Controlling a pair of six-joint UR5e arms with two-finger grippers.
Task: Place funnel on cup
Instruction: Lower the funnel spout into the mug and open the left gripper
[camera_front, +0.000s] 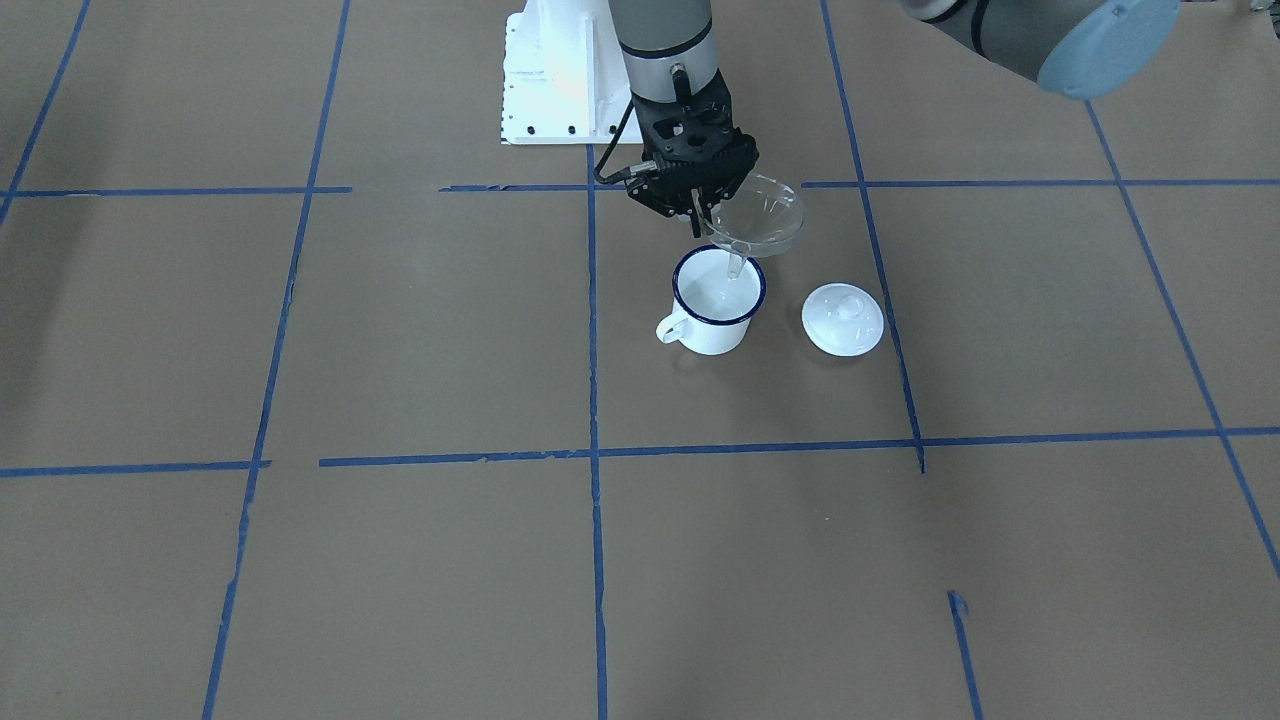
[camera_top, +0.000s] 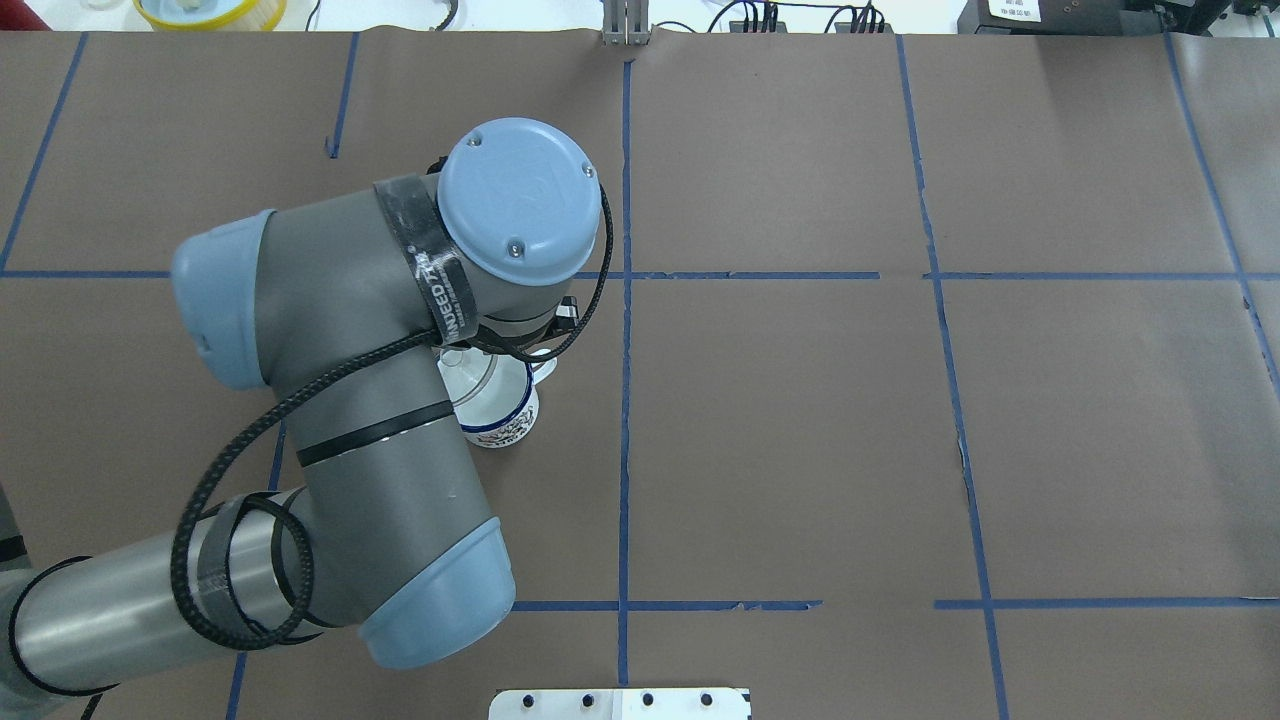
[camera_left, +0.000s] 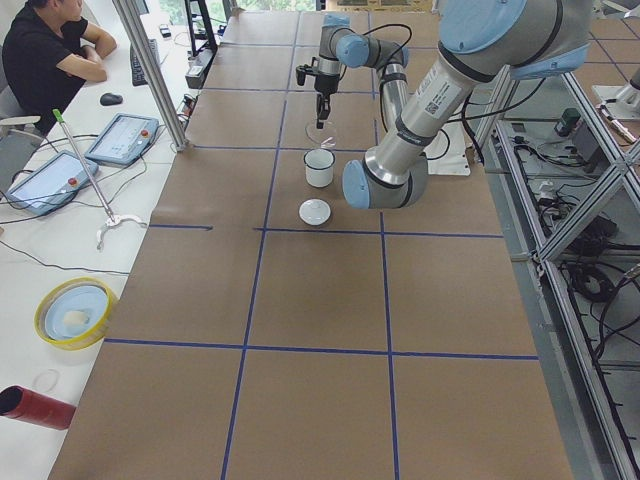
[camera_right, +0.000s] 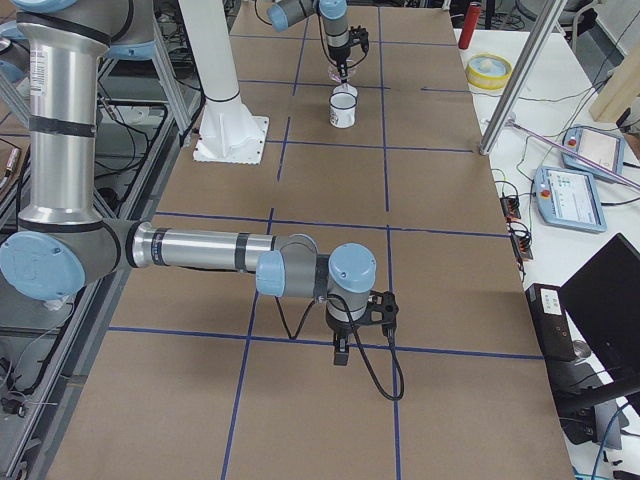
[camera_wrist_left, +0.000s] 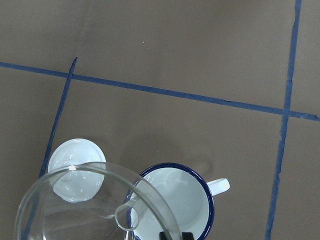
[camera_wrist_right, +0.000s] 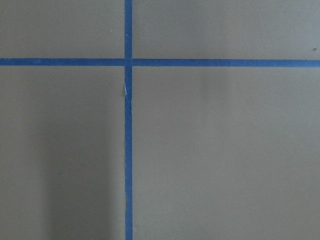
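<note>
Armband (camera_top: 441, 281) lettering too blurred to read, my left end effector (camera_front: 701, 214) pinches the funnel (camera_front: 762, 212) by its rim, funnel at its three o'clock in the front view, spout over the cup (camera_front: 712, 312).

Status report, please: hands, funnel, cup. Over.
Left hand shut on funnel. Funnel tilted over cup, not seated. Right hand away, state unclear. Lid beside cup, not blocking.

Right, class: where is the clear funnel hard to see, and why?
Front-facing view: the funnel shows only as faint rim glints. Left wrist view: it looms close, the lid partly visible through it. Overhead view: the left arm hides most of it.
</note>
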